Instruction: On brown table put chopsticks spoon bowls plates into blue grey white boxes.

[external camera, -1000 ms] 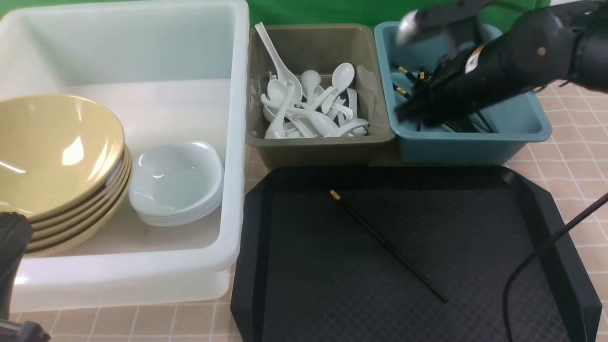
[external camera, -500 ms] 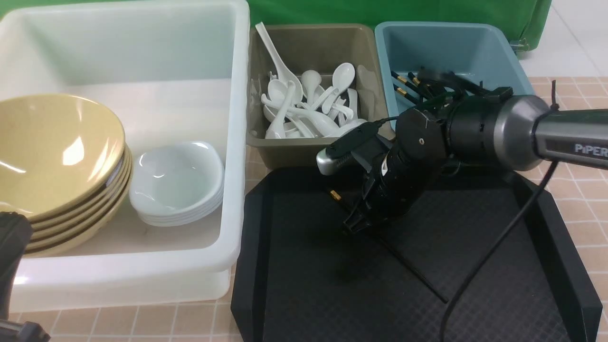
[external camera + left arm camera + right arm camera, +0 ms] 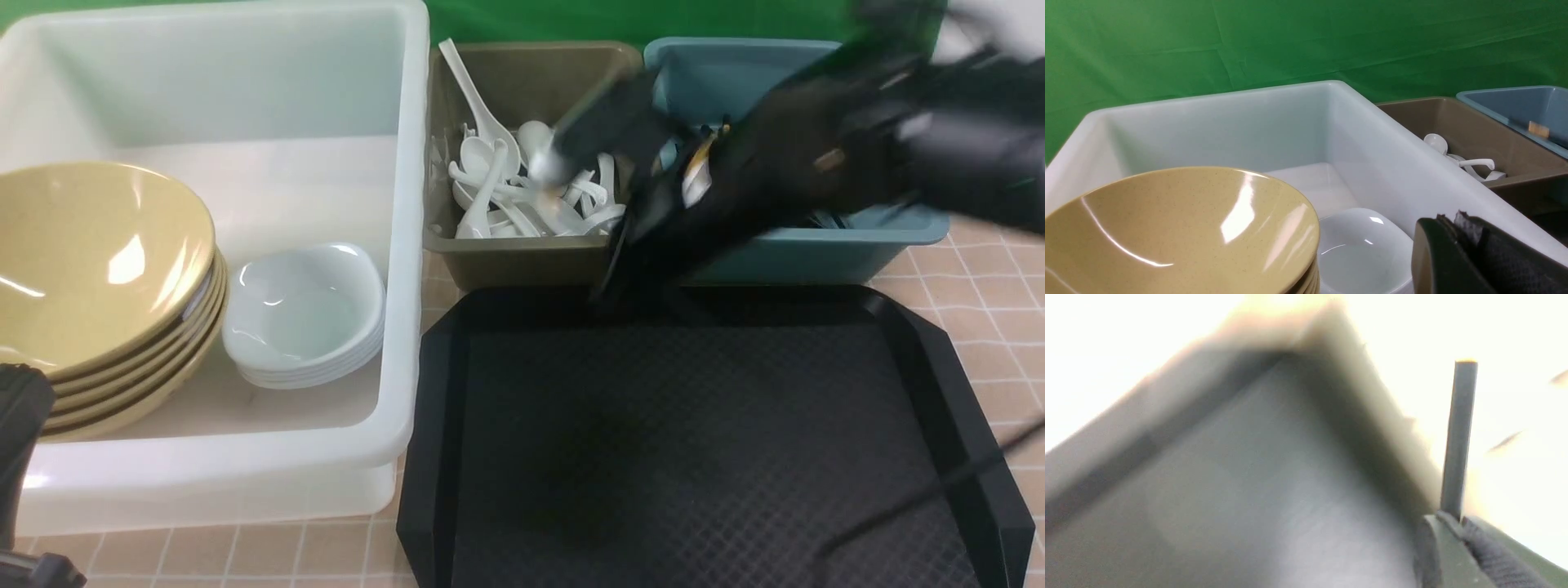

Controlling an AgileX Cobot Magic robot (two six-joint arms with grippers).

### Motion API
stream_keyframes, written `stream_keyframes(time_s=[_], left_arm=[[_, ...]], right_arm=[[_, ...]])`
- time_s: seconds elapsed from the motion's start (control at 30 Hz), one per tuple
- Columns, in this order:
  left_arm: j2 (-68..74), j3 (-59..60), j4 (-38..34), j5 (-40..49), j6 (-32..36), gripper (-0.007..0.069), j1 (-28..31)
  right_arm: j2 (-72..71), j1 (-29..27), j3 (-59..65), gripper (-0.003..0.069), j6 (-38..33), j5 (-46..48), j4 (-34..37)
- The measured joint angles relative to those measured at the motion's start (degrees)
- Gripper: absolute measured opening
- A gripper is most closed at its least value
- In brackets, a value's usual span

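Brown table (image 3: 980,269), front view blurs right gripper (image 3: 1449,520), wrist view shows it pinching chopstick (image 3: 1457,437), left gripper (image 3: 1449,218) pressed together

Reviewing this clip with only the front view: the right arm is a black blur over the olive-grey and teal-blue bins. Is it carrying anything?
Observer: Yes. The right wrist view shows the right gripper shut on a thin dark chopstick with a gold end.
Operator: And the other arm? I just see a black lump at the lower corner.
Observer: The left wrist view shows the left gripper shut and holding nothing.
Operator: What is that camera facing?
Observer: The top glossy mustard-yellow round bowl, whose glaze has fine dark speckles.
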Motion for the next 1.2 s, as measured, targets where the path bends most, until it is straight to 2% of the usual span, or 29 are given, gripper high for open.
stream_keyframes(time_s=[0.1, 0.2, 0.27, 0.37, 0.4, 0.43, 0.53, 0.6, 0.63, 0.67, 0.73, 0.77, 0.83, 0.97, 1.0, 1.2], left_arm=[[0.00, 0.00, 0.00, -0.44, 0.00, 0.0005, 0.00], [0.00, 0.00, 0.00, -1.79, 0.00, 0.0005, 0.00], [0.00, 0.00, 0.00, -2.11, 0.00, 0.0005, 0.00], [0.00, 0.00, 0.00, -2.27, 0.00, 0.0005, 0.00], [0.00, 0.00, 0.00, -2.27, 0.00, 0.0005, 0.00], [0.00, 0.00, 0.00, -2.27, 0.00, 0.0005, 0.00], [0.00, 0.00, 0.00, -2.27, 0.00, 0.0005, 0.00], [0.00, 0.00, 0.00, -2.27, 0.00, 0.0005, 0.00], [0.00, 0.00, 0.00, -2.27, 0.00, 0.0005, 0.00], [0.00, 0.00, 0.00, -2.27, 0.00, 0.0005, 0.00], [0.00, 0.00, 0.00, -2.27, 0.00, 0.0005, 0.00], [0.00, 0.00, 0.00, -2.27, 0.00, 0.0005, 0.00], [0.00, 0.00, 0.00, -2.27, 0.00, 0.0005, 0.00], [0.00, 0.00, 0.00, -2.27, 0.00, 0.0005, 0.00], [0.00, 0.00, 0.00, -2.27, 0.00, 0.0005, 0.00], [0.00, 0.00, 0.00, -2.27, 0.00, 0.0005, 0.00]], right_arm=[[-4.02, -6.30, -0.14, 0.0067, 2.02, -16.15, -3.10], [-2.88, -11.20, -0.14, 0.0081, 3.42, -26.03, -3.68], [-0.64, -14.31, -0.14, 0.0118, 5.95, -30.51, -3.82], [1.91, -17.47, -0.01, 0.0212, 10.43, -30.73, -3.83], [1.91, -17.64, 0.06, 0.0220, 10.43, -30.50, -3.83], [1.66, -18.75, 0.20, 0.0282, 12.10, -27.65, -3.96], [-1.88, -19.29, 0.20, 0.0322, 12.23, -19.83, -3.96], [-7.25, -18.82, 0.49, 0.0288, 9.89, -14.06, -3.96], [-7.25, -18.82, 0.58, 0.0281, 9.89, -14.06, -3.96], [-13.28, -17.77, 2.07, 0.0211, 6.86, -12.22, -3.96], [-17.12, -16.79, 3.65, 0.0164, 5.29, -12.34, -3.96], [-21.96, -15.38, 6.73, 0.0107, 3.81, -13.23, -3.96], [-29.99, -12.99, 11.81, 0.0052, 2.46, -16.30, -3.96], [-42.10, -10.63, 24.05, 0.0036, 2.04, -21.39, -3.96], [-46.70, -10.24, 30.47, 0.0036, 2.35, -22.86, -3.96], [-57.37, -10.12, 51.51, 0.0036, 3.67, -23.80, -3.96]])
